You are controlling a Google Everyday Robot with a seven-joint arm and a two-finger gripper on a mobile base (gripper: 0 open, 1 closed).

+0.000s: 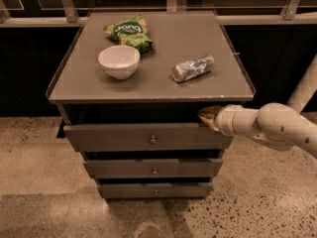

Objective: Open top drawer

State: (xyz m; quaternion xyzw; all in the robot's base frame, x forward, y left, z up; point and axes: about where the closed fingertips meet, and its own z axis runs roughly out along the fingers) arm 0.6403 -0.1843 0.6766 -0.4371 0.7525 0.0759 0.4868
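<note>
Presently: gripper point(209, 116) at upper right edge of top drawer point(109, 137), grip state indeterminate. Green snack bag point(130, 31) lettering illegible; can point(193, 68) label likewise.

Matt top drawer point(109, 138) with metal knob point(153, 140), tool point(207, 116) at its right end.

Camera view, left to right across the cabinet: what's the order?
Bowl → knob of the top drawer → can. The chip bag overlaps the bowl, so it is left out. So is the gripper, at the top drawer's upper right edge, partly below the can.
</note>
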